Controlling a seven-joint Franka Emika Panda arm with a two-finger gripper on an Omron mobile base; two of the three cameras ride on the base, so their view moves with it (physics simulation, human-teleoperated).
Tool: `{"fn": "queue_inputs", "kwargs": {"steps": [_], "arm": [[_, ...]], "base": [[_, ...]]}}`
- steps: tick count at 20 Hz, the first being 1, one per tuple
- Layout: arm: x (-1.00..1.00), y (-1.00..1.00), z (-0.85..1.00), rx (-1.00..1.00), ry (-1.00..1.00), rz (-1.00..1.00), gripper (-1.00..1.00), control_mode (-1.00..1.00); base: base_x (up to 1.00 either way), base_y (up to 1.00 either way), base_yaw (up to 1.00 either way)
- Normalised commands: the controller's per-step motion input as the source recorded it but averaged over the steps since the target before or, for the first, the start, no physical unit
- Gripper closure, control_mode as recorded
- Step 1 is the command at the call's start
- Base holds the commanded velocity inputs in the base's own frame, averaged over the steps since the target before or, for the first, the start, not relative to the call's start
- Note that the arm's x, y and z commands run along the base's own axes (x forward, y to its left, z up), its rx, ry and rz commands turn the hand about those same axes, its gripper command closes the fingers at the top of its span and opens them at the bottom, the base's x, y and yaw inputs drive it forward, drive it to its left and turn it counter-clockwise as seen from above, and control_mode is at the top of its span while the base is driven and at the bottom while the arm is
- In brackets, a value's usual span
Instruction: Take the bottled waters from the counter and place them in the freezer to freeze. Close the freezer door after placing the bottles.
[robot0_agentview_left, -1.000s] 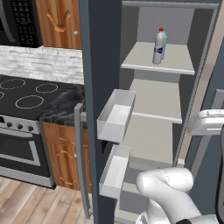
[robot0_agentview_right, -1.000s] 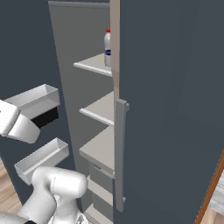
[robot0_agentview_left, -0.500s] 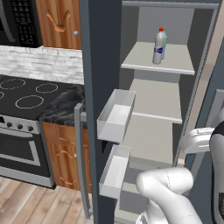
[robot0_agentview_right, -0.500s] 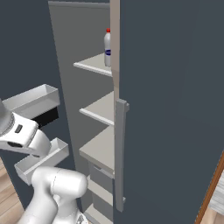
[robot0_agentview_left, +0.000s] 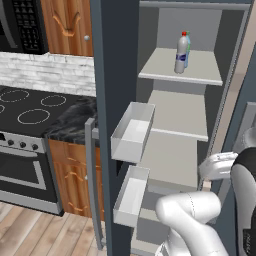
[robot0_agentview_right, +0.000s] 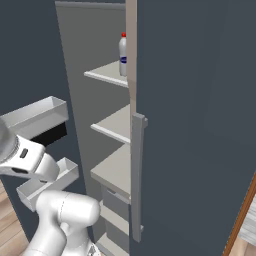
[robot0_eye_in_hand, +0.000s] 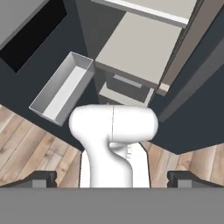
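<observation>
1. Your freezer (robot0_agentview_left: 175, 125) is wide open, its door (robot0_agentview_left: 112, 75) swung out left with white bins (robot0_agentview_left: 132, 132).
2. Both bottles (robot0_agentview_left: 182, 52) are up on the top shelf (robot0_agentview_left: 200, 70).
3. Your gripper (robot0_eye_in_hand: 112, 177) is spread fully, holding nothing.

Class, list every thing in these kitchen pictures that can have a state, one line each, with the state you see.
freezer door: swung open, its white bins empty.
red-capped bottle: upright on the top freezer shelf, cap on.
green-capped bottle: upright behind the red-capped one, mostly hidden.
middle freezer shelf: bare.
gripper: open, holding nothing, pointing down toward the floor.
stovetop: nothing standing on it.
</observation>
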Motion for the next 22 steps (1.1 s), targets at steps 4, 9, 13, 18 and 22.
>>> {"fn": "queue_inputs", "kwargs": {"steps": [4,9,13,18,22], "arm": [[0.23,0.13,-0.14,0.0,0.0,0.0,-1.0,-1.0],[0.16,0.03,-0.16,0.0,0.0,0.0,-1.0,-1.0],[0.01,0.0,-0.11,0.0,0.0,0.0,-1.0,-1.0],[0.0,0.0,-0.09,-0.01,0.0,0.0,-1.0,-1.0],[0.0,0.0,-0.03,-0.01,0.0,0.0,-1.0,-1.0]], "base": [[0.0,0.0,0.0],[0.0,0.0,0.0],[0.0,0.0,0.0],[0.0,0.0,0.0],[0.0,0.0,0.0]]}}
